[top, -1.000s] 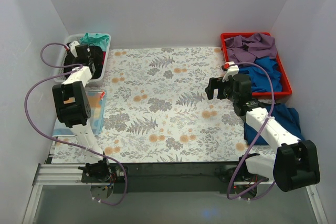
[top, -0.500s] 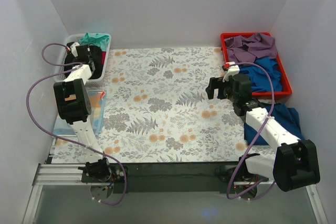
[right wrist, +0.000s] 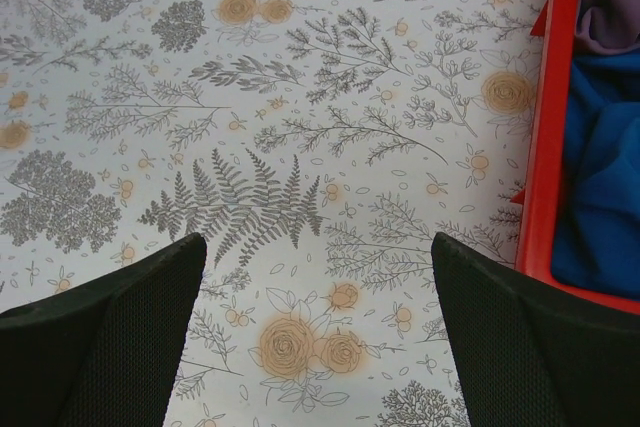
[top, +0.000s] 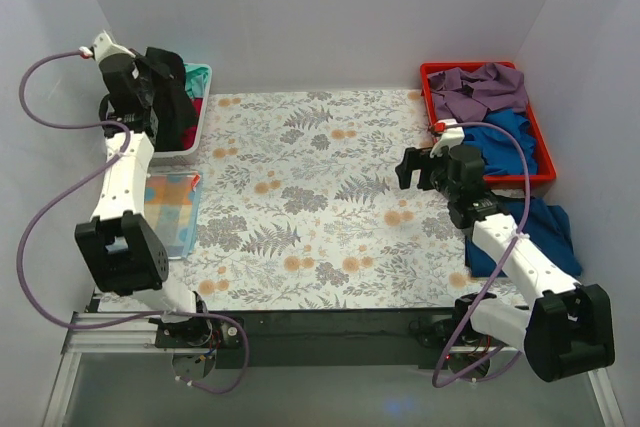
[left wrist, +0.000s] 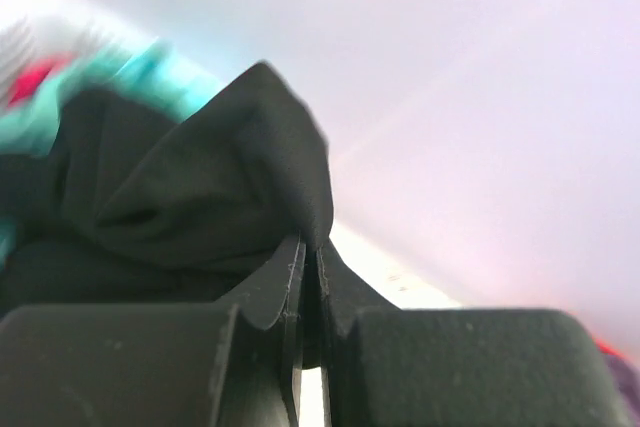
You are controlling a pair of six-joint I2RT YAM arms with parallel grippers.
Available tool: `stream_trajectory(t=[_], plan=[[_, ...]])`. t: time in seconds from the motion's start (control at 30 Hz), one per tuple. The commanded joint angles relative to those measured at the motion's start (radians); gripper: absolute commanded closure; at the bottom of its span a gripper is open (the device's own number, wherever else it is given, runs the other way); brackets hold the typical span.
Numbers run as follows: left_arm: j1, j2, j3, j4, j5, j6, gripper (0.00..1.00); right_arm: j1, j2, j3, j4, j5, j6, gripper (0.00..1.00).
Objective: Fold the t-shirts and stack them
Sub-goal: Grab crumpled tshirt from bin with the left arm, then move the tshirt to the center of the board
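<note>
A black t-shirt [top: 172, 107] hangs above the white basket [top: 190, 150] at the back left, pinched in my left gripper [top: 152, 65], which is raised high. In the left wrist view the left gripper [left wrist: 310, 257] is shut on a fold of the black t-shirt [left wrist: 200, 197], with a teal t-shirt [left wrist: 160, 77] behind it. That teal t-shirt [top: 197, 75] lies in the basket. My right gripper [top: 420, 169] hovers open over the floral sheet [top: 310, 207]. In the right wrist view the right gripper [right wrist: 315, 307] has nothing between its fingers.
A red bin [top: 437, 112] at the back right holds purple [top: 485, 87] and blue [top: 510, 137] cloth. A dark blue t-shirt [top: 550, 232] lies by the right arm. A pale dotted cloth [top: 170, 209] lies at the left. White walls close in three sides.
The left gripper shut on the black t-shirt in the basket, then rose and pulled it up. The right arm has barely moved.
</note>
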Motion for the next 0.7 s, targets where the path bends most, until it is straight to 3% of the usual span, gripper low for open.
stream_trajectory(t=[0.0,0.1,0.23,0.43,0.5,0.67], plan=[[-0.036,-0.185,-0.019,0.129,0.197,-0.009,1.00,0.007,-0.058,-0.006,0.028,0.003,0.009,0.01],[-0.091,-0.257,-0.024,0.163,0.310,0.006,1.00,0.007,-0.088,-0.013,0.023,0.008,0.036,0.01],[-0.254,-0.323,-0.054,0.180,0.398,0.048,1.00,0.007,-0.122,-0.014,0.017,0.065,0.042,0.02],[-0.387,-0.390,-0.234,0.254,0.490,-0.004,1.00,0.007,-0.156,-0.021,0.017,0.099,0.070,0.02],[-0.414,-0.401,-0.338,0.291,0.464,-0.006,1.00,0.006,-0.150,-0.011,0.008,0.041,0.071,0.02],[-0.434,-0.352,-0.524,0.281,0.209,-0.072,1.00,0.007,-0.082,-0.006,-0.038,-0.056,0.096,0.02]])
